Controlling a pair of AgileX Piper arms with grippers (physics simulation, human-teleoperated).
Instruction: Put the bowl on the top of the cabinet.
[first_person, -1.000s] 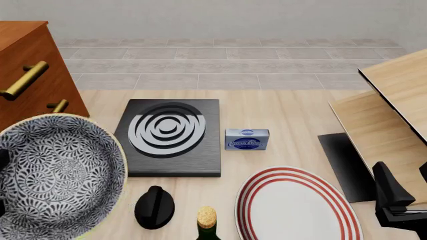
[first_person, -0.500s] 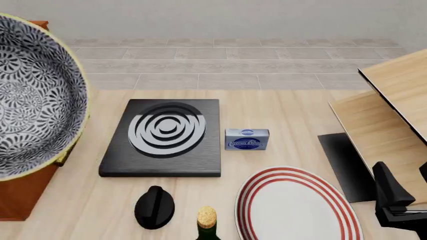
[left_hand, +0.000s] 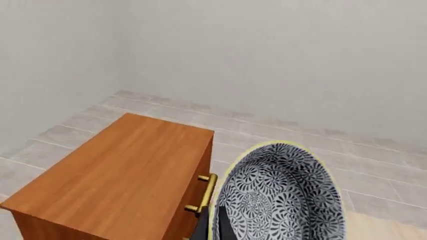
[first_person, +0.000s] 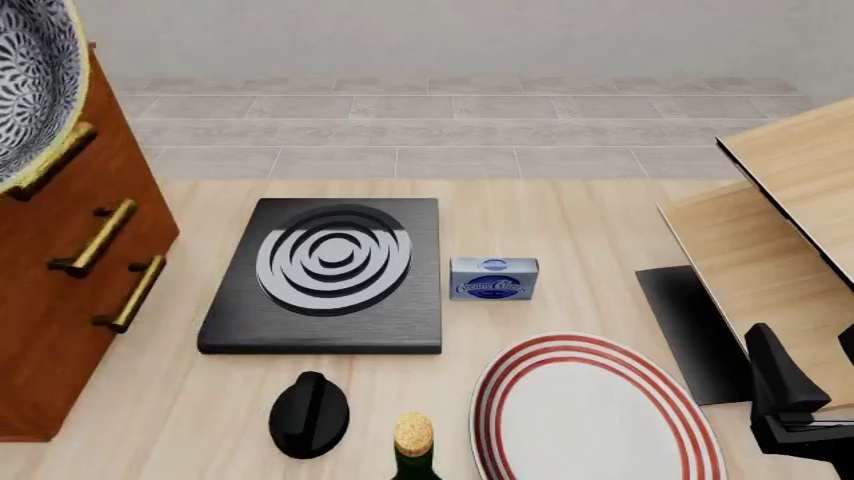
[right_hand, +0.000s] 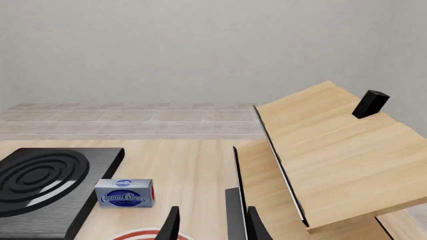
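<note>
The bowl (first_person: 32, 82), yellow-rimmed with a dark leafy pattern inside, hangs tilted at the front view's top left corner, high against the upper front of the reddish-brown cabinet (first_person: 60, 290). In the left wrist view the bowl (left_hand: 280, 195) stands on edge beside the cabinet's front, next to the brass handles. My left gripper (left_hand: 213, 226) is shut on the bowl's rim, with only a dark finger showing; the front view does not show it. My right gripper (first_person: 811, 372) stays low at the front right, open and holding nothing, its fingers (right_hand: 172, 225) apart.
A black hob (first_person: 327, 275) lies mid-table beside a small blue-white box (first_person: 494, 278). A white plate with red rings (first_person: 594, 410), a black knob (first_person: 310, 413) and a corked bottle (first_person: 415, 440) sit at the front. Pale-wood slanted panels (first_person: 787, 230) stand on the right.
The bowl has risen and swung left, from low at the front left to the top left corner. It now uncovers the cabinet's front and handles. The right arm has not moved.
</note>
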